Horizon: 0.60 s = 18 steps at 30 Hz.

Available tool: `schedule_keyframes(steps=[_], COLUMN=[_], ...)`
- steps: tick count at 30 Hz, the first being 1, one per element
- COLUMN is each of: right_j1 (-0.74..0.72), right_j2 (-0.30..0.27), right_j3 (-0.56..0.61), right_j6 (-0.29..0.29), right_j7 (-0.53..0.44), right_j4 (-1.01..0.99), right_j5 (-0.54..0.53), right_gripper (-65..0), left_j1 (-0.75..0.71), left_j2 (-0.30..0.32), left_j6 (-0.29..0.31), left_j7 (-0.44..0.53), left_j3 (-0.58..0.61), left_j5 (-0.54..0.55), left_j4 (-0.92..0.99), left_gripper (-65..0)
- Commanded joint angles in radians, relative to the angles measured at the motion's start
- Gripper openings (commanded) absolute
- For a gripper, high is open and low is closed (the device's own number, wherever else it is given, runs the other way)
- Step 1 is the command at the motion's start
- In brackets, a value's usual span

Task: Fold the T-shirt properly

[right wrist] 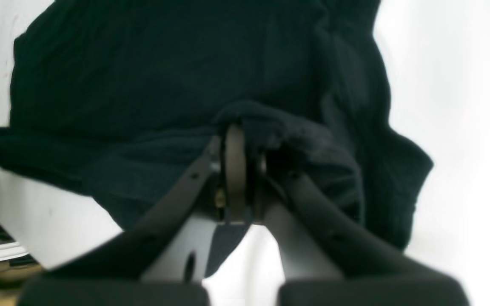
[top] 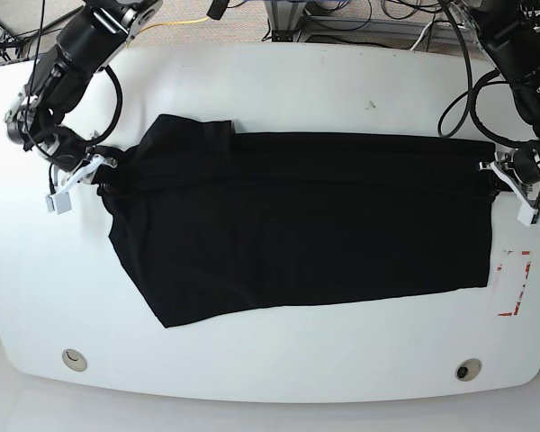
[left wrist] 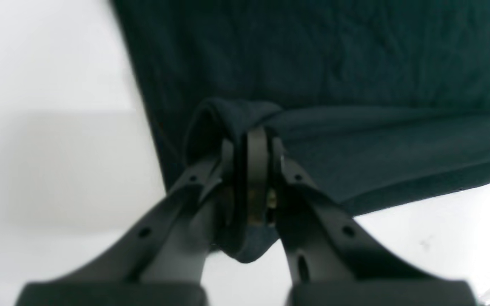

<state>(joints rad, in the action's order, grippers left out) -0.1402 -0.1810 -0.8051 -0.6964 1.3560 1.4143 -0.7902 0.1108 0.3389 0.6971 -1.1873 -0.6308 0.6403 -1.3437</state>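
Observation:
The black T-shirt (top: 297,225) lies spread across the white table (top: 279,81), plain side up. My left gripper (top: 497,171) is at the shirt's right edge in the base view, shut on a bunched fold of the T-shirt (left wrist: 236,114), as the left wrist view shows close up at the gripper (left wrist: 251,144). My right gripper (top: 103,166) is at the shirt's left edge, shut on a pinch of the T-shirt (right wrist: 270,123); the right wrist view shows cloth draped over the gripper (right wrist: 238,144). A strip of cloth runs taut between the two grips.
Red tape marks (top: 515,283) lie on the table at the right. Two round holes (top: 73,359) (top: 468,369) sit near the front edge. Cables and a frame (top: 360,18) lie behind the table's back edge.

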Motion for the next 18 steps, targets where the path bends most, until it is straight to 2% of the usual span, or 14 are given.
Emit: schedule_keyframes(steps=[1,8,11,14,18], right_j1=[-0.048,-0.1,-0.137,-0.141,-0.143], right_j2=[-0.016,-0.018,-0.039,-0.051,-0.065], right_j3=[-0.001,0.008,0.054,0.105,0.155], right_j6=[-0.002,-0.002,-0.002,-0.002,-0.002], right_j7=[-0.022,-0.076,-0.082,-0.122,-0.181], right_j4=[-0.011,-0.073,-0.108,-0.142,-0.174], right_j5=[0.005,0.05,0.059,0.059,0.061], right_gripper=[-64.8,-64.2,-59.3,-49.9,-33.0], left_j1=[0.025,0.063,0.086,0.094,0.096], left_j2=[0.025,0.053,0.053,0.053,0.053], left_j6=[0.001,0.001,0.001,0.001,0.001], left_j7=[0.06,0.125,0.134,0.16,0.202], left_j3=[0.009,0.058,0.059,0.061,0.078], left_j5=[0.014,0.014,0.014,0.014,-0.026], left_j4=[0.02,0.129,0.168,0.191,0.197], left_gripper=[-62.8,-62.8,-62.8,-62.8,-62.6])
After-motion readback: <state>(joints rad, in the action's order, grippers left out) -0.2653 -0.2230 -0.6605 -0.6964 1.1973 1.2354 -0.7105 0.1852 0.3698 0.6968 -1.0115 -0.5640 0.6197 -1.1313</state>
